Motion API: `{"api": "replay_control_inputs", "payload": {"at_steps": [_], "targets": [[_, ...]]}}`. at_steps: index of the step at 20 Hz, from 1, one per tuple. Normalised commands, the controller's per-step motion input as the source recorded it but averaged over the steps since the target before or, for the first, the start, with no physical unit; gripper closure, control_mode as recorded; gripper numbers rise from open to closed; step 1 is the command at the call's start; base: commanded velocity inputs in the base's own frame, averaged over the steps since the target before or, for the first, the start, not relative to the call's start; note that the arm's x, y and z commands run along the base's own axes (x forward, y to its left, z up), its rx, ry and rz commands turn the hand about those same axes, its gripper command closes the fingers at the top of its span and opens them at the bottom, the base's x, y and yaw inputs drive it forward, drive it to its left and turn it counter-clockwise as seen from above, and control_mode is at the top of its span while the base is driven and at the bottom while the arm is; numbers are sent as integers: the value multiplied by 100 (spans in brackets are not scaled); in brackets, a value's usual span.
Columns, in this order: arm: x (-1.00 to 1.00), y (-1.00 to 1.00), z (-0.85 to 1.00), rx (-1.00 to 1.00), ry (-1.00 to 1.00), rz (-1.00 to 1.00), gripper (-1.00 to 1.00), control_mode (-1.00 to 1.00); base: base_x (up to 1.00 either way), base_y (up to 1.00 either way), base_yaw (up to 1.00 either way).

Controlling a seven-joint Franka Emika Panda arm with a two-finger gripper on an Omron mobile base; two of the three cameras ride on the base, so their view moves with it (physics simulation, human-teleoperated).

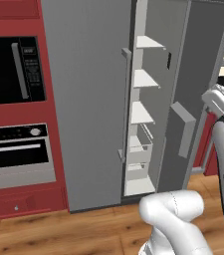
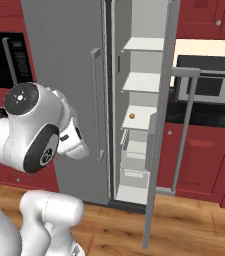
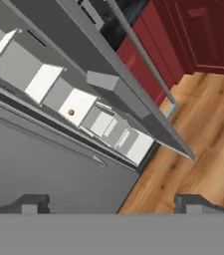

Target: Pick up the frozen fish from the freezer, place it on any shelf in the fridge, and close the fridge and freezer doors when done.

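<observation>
Right-hand door (image 1: 193,94) of the side-by-side fridge stands swung wide open. The left-hand door (image 1: 83,99) is shut flush, with its vertical handle (image 2: 96,100) on the inner edge. Inside the open compartment we see white shelves (image 2: 143,44) stacked down the upper part and drawers (image 2: 134,150) below them. The open door carries a bin (image 1: 183,127) on its inner face and a long bar handle (image 2: 185,125) on the outside.

The end effector (image 3: 112,204) is released. Its fingertips (image 3: 31,203) are spread far apart at the bottom of the hand view with nothing between them, and they touch nothing. It hangs in front of the shut left door, well apart from the shelves, looking obliquely at the open compartment.

Task thing: we can't make out a frozen fish for certain. The only item visible is a small orange-brown blob (image 2: 132,115) on the third shelf from the top, near its left side, also seen in the hand view (image 3: 71,112). It is too small to tell what it is.

Surroundings:
- Built-in microwave (image 1: 14,69) above an oven (image 1: 16,154) in red cabinetry (image 1: 24,201), left of the fridge.
- Dark surface (image 2: 204,117) with a second microwave (image 2: 209,82) on it, right of the fridge.
- Wood floor (image 1: 83,231) below.
</observation>
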Motion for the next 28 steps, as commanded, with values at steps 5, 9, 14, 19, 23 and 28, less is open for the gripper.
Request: {"api": "replay_control_inputs", "payload": {"at_steps": [5, 9, 14, 19, 23, 28], "targets": [[-100, -100, 0, 26, -1, 25, -100, -100, 0, 0, 0], [-98, -100, 0, 18, -2, 21, -100, -100, 0, 0, 0], [-17, -100, -6, 2, -22, 25, -100, -100, 0, 0, 0], [57, -98, -19, 0, -21, 32, -100, -100, 0, 0, 0], [66, -66, -48, -4, -25, 28, -100, -100, 0, 0, 0], [84, -24, -65, -16, -30, 10, -100, -100, 0, 0, 0]]}}
